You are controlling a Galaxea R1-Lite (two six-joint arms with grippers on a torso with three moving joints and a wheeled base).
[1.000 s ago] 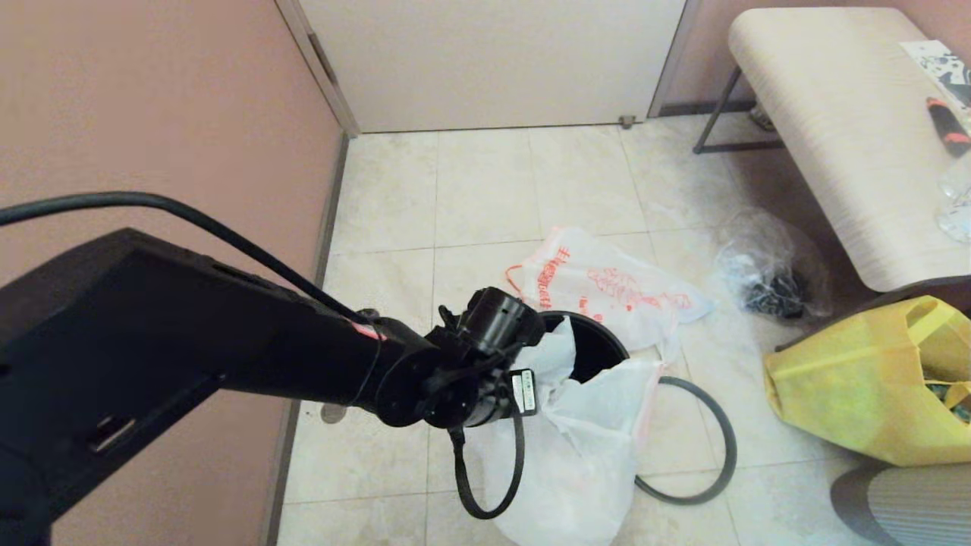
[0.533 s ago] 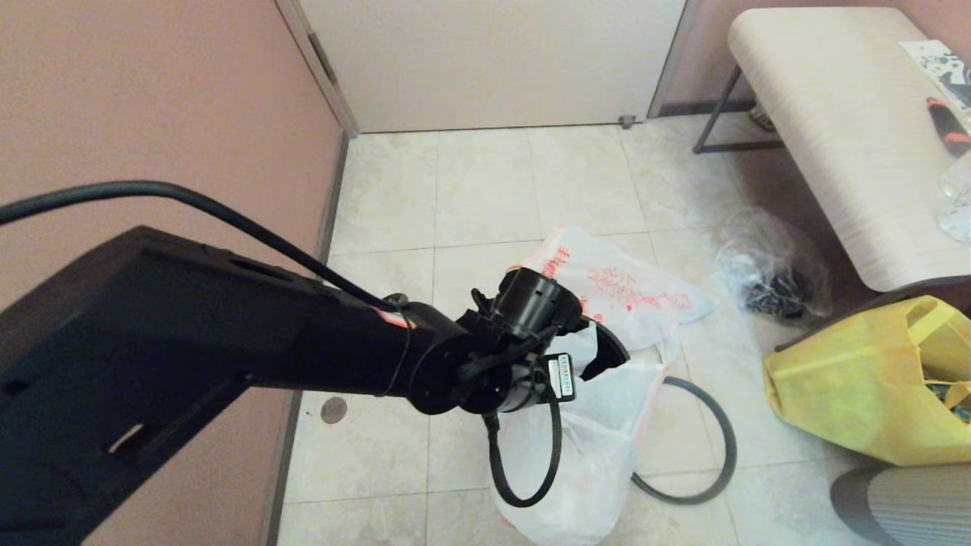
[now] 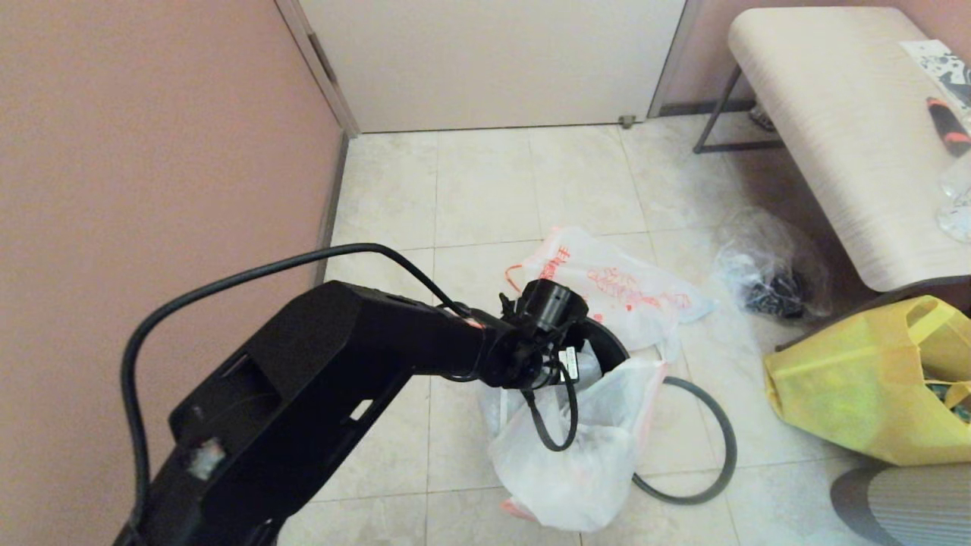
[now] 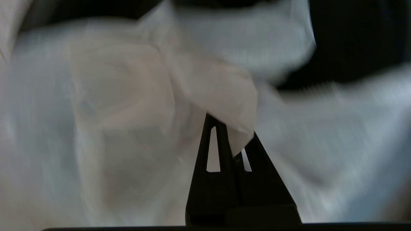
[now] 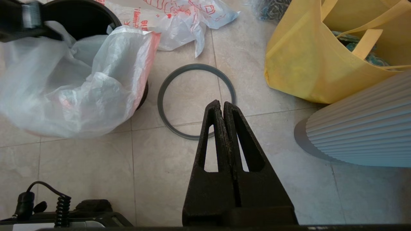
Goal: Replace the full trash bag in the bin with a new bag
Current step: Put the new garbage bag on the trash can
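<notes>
Since a second ago the left arm has been dropping and reaching farther forward, so that the left gripper is now pressing down at the mouth of the bin instead of hovering above it. Its fingers are clenched together on a fold of the new bag, dragging that edge down toward the black opening. The rest of the new bag is hanging over the bin's near side and spilling onto the tiles, its pink-orange band lying along the right edge. This looks like the lining step, with the bag only partly inside and its mouth not yet spread around the rim. The grey hoop is lying flat on the floor just right of the bin, so clamping is still ahead. An empty-looking bag with red-orange print is lying crumpled on the floor at the far side of the bin. The right gripper is idling with its fingers pressed together and gripping nothing, above the hoop, near the yellow tote.
</notes>
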